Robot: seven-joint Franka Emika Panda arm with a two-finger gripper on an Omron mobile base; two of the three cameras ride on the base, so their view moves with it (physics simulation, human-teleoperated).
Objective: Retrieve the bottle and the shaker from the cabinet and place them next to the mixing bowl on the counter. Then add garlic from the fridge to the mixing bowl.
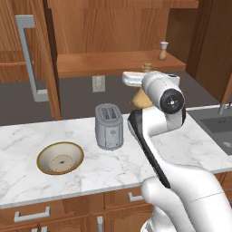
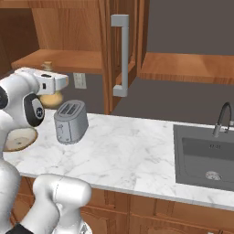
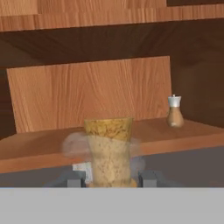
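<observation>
While clamped on the cork-stoppered bottle [image 3: 109, 151], the gripper [image 3: 111, 178] sits at lower centre of the hand view.
Shaker [image 3: 174, 111] stands right of centre on the cabinet shelf [image 3: 39, 146]; mixing bowl [image 1: 60, 157] lies lower left on the counter [image 1: 136, 158].

Hand view. Cork-stoppered, pale translucent bottle [image 3: 109, 153] at 6 o'clock, clamped between the two dark fingertips [image 3: 75, 178] of the end effector [image 3: 111, 179]. Small brown shaker with white cap [image 3: 174, 112] upright at 3 o'clock, on the wooden cabinet shelf [image 3: 39, 148], well apart from the bottle.
</observation>
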